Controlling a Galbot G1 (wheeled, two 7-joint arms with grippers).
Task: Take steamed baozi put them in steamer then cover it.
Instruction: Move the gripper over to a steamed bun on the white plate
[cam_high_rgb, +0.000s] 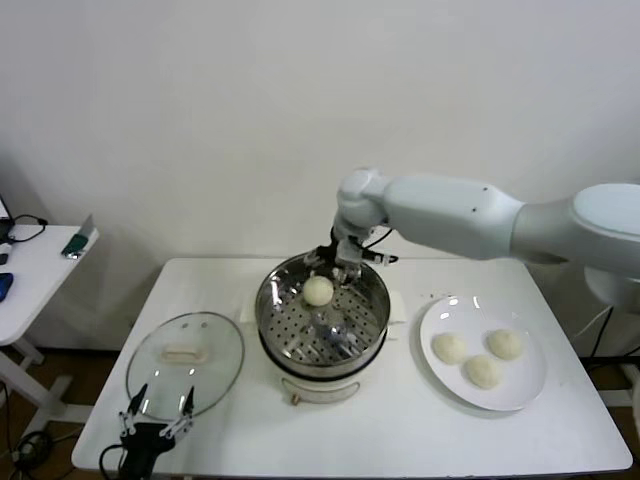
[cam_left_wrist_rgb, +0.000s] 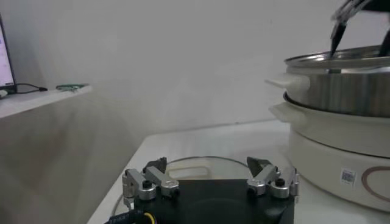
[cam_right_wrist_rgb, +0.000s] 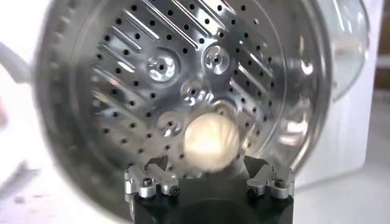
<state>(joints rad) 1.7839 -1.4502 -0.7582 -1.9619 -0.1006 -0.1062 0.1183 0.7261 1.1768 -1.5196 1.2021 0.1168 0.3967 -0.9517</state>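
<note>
The right gripper (cam_high_rgb: 340, 268) is above the far rim of the steamer (cam_high_rgb: 375, 315), at about 12 o'clock, fingers spread open and holding nothing. One bun (cam_high_rgb: 318, 290) lies inside on the perforated floor, just beside it. Three other buns (cam_high_rgb: 481, 358) wait on the plate (cam_high_rgb: 530, 390) at 3 o'clock. The lid (cam_high_rgb: 186, 362) lies flat at 9 o'clock; the left gripper (cam_high_rgb: 157, 415) rests open at its near edge.
</note>
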